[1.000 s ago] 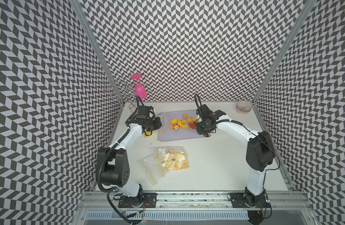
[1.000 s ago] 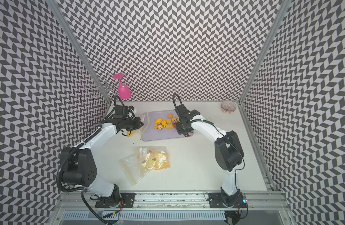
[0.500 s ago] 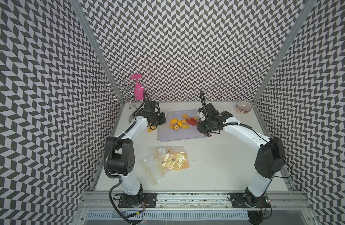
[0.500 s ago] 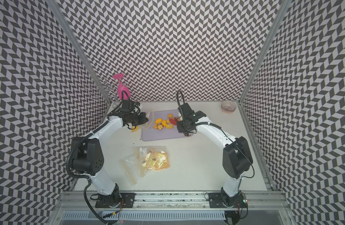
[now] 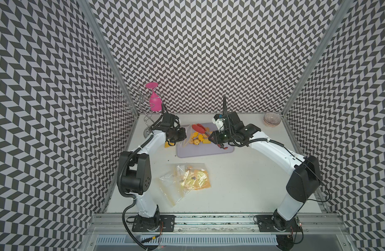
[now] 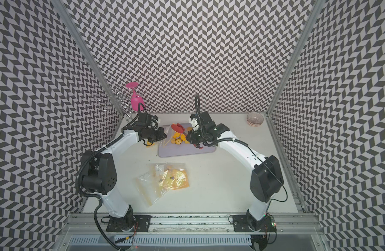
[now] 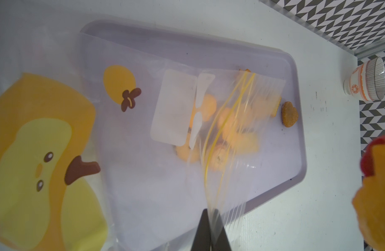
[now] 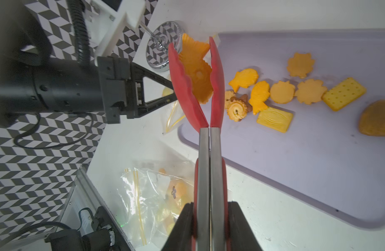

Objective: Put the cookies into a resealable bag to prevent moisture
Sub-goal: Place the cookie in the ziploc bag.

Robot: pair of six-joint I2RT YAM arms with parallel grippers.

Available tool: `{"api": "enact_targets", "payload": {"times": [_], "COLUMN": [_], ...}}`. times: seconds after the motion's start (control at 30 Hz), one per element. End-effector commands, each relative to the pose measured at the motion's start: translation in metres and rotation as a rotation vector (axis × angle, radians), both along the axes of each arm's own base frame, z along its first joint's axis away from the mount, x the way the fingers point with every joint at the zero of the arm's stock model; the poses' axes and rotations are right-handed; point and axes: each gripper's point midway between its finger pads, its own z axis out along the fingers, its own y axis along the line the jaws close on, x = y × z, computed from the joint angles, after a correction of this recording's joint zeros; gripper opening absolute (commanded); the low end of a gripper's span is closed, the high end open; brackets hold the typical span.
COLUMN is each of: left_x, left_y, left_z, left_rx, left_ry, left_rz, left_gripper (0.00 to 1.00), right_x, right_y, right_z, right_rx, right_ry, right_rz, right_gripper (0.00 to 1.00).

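Our left hand (image 7: 209, 214) is pinched shut on the zip edge of the resealable bag (image 7: 143, 163), which is spread ahead of it over the lilac tray (image 7: 296, 152). Our right hand (image 8: 210, 205) grips red tongs (image 8: 209, 152) clamping a fish-shaped cookie (image 8: 195, 71) just beside the left hand's fingertips. The other cookies (image 8: 281, 92) lie on the tray beside the tongs.

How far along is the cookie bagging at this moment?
Done: the left gripper has the resealable bag pinched at its zip edge above the tray. In hand: the right gripper squeezes red tongs around one fish-shaped cookie, near the bag. Left: about ten cookies lie on the tray; none visibly bagged, no sealing yet.
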Motion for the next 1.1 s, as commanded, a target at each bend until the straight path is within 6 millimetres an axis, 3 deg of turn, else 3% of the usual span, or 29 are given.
{"api": "enact_targets", "payload": {"times": [0.0,0.2,0.57,0.93,1.07], "left_x": [-0.001,-0.002,-0.003,-0.005,-0.005], "left_y": [-0.003,-0.004,-0.005,-0.008,-0.009], "left_z": [0.005,0.007,0.012,0.018,0.018], "left_rx": [-0.015,-0.025,-0.033,-0.050,-0.052], "left_ry": [-0.017,-0.027,-0.045,-0.063,-0.064], "left_rz": [-0.023,-0.031,-0.040,-0.059,-0.061], "left_gripper": [0.00,0.00,0.00,0.00,0.00], "right_x": [0.007,0.014,0.029,0.022,0.018], "right_y": [0.023,0.025,0.011,0.025,0.033], "right_z": [0.019,-0.009,-0.048,-0.061,-0.059], "right_rx": [0.073,0.030,-0.148,-0.492,-0.536], "right_ry": [-0.056,-0.009,-0.005,-0.185,-0.245], "right_rz": [0.037,0.018,-0.024,0.101,0.138], "right_gripper": [0.26,0.25,0.24,0.24,0.23]}}
